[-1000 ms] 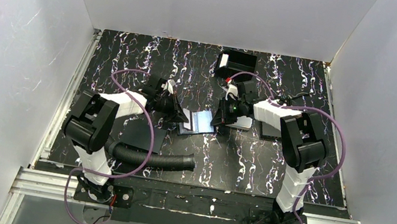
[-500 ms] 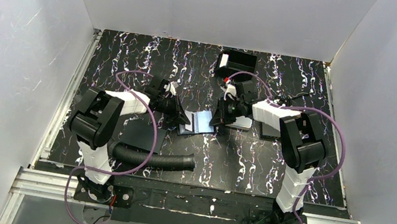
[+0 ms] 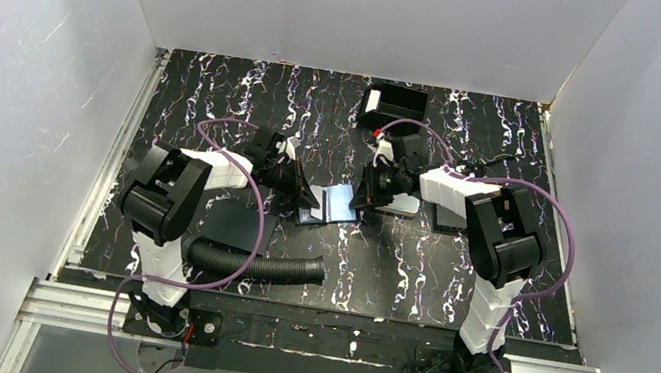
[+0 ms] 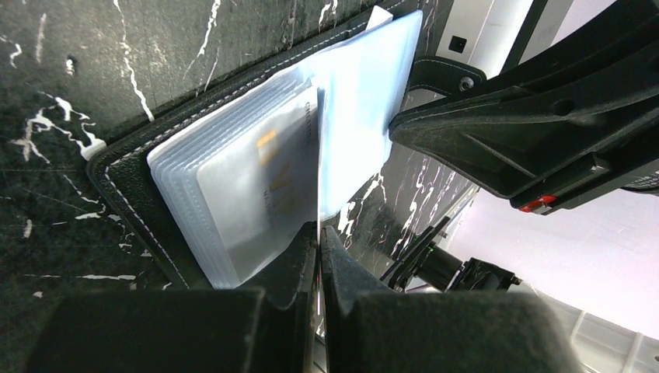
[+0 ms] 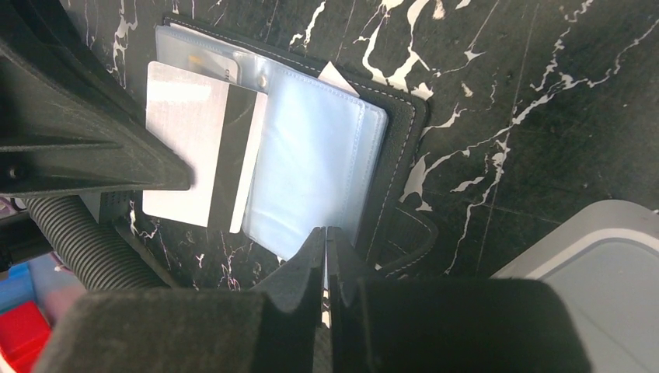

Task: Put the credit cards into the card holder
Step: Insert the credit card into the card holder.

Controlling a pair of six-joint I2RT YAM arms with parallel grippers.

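Insertion step. Left gripper clamped shut on credit card; right gripper pinching card holder sleeve open. Next: align card edge with sleeve mouth, slide in.

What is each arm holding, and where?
Left fingers pinch a pale card by its edge; right fingers grip the card holder's clear sleeve at its outer edge.

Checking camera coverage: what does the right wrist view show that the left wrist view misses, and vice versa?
Right wrist only: the black-striped face of the white rectangular card, a silver-grey rounded case, a black corrugated hose. Left wrist only: most of the gold print on a pale sleeved card. Both: the open black stitched card holder, its clear plastic sleeves, the left gripper and right gripper, each pinched shut.
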